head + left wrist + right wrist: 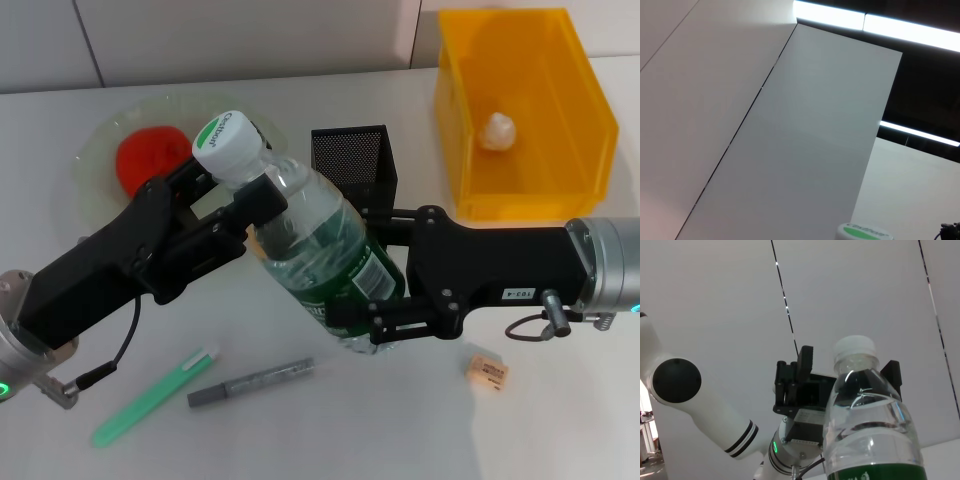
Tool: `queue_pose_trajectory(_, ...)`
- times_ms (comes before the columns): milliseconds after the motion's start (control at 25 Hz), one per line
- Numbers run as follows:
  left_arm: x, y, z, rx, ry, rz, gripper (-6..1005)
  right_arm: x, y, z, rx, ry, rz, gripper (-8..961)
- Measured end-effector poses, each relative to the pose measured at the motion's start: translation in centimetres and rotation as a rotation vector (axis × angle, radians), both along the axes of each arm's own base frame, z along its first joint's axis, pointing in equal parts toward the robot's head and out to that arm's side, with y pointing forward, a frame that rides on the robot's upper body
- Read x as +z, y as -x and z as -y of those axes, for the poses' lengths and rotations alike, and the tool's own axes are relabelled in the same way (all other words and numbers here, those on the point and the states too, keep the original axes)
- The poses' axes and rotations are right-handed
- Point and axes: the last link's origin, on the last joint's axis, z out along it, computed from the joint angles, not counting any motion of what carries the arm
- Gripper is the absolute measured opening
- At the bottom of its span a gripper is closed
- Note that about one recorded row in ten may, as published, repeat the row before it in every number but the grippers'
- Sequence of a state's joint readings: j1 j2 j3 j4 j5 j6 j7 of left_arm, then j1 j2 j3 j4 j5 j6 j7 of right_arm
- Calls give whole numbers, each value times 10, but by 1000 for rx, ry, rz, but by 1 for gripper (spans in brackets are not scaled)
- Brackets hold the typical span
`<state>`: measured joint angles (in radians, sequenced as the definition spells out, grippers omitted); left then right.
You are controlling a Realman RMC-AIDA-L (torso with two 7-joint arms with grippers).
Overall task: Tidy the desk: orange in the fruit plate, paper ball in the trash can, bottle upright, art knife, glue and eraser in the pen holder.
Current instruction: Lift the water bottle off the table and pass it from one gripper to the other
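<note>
Only the right gripper holds the bottle (318,240): the left gripper (238,196) has its black fingers open around the neck just under the white cap, and the right gripper (362,270) clamps the lower body at the green label, so the bottle hangs tilted above the desk (330,430), cap toward the robot's left. Behind the left gripper, the fruit plate (108,128) holds the orange (150,158). The trash can (520,110) stands at the far right with the paper ball (498,130) lying inside it. The pen holder (352,160) sits just behind the bottle; what is in it cannot be told. On the pale desk near the front edge, the glue (155,397) and the art knife (250,382) lie side by side, close but apart, below the left arm. The eraser (486,371) rests alone under the right arm. Bare desk runs along the front, between the art knife and the eraser.
</note>
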<state>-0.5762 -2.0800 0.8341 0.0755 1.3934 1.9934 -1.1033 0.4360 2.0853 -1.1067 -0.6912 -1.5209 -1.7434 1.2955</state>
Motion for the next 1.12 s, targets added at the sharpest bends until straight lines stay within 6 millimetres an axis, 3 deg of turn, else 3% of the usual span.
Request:
queue_pose_trajectory(680, -8, -10, -11, -9, 30, -36, 698, -8, 6, 0, 21, 36, 4, 762)
queue_pose_trajectory(920, -7, -6, -11, -1, 9, -49, 530, -8, 9, 2, 33, 52, -6, 761)
queue_pose_trajectory(1120, -6, -6, -11, -7, 5, -56, 477, -8, 10, 2, 34, 57, -6, 762)
